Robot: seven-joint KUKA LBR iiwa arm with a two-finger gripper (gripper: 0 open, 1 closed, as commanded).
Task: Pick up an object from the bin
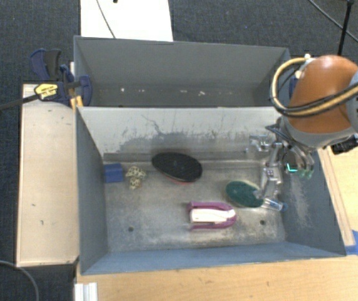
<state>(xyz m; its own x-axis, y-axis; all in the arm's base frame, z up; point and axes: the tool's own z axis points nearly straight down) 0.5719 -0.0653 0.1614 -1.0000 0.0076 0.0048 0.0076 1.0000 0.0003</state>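
Now your arm (320, 96) reaches in over the right wall of the bin (91, 187), its orange-covered wrist above the rim and the tool (272, 196) pointing down at the bin floor near the right edge. The tool sits just beside the dark green oval thing (244, 194), on its right. You cannot tell whether the tool is spread or pressed together. A purple and white item (211, 216) lies near, toward the front edge.

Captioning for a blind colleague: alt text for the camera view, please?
A robot arm reaches in from the right, its claw low beside a dark green oval thing on the floor of a grey metal bin. Left of it lie a purple-and-white thing, a black oval, a speckled lump and a blue block.
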